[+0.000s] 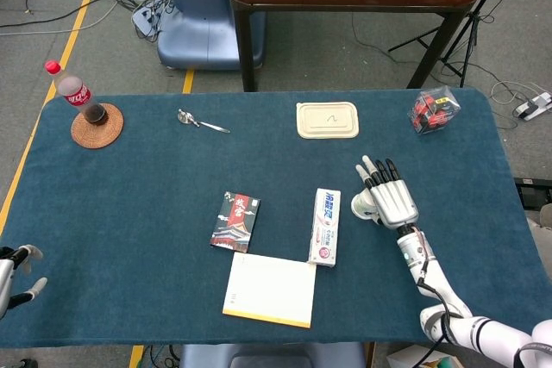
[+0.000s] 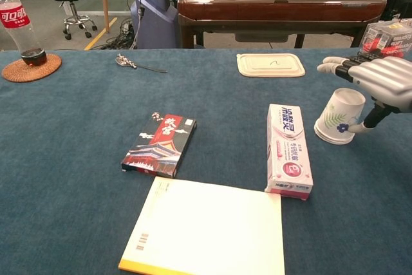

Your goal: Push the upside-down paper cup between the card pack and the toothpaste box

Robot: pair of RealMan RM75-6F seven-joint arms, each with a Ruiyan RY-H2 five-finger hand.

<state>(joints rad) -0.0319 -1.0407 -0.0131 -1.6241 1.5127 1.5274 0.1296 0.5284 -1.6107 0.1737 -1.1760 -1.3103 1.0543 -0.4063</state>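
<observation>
1 red-labelled cola bottle upright

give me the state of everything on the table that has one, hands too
white paper cup: upside-down, right of the toothpaste box
right hand: fingers spread, against the cup
left hand: at the table's near left edge, holds nothing
white and pink toothpaste box: lying flat
dark card pack: lying flat
cola bottle: upright on a woven coaster, capped
beige lidded container: closed

The right hand holds its fingers extended; the left hand is held above the table.
</observation>
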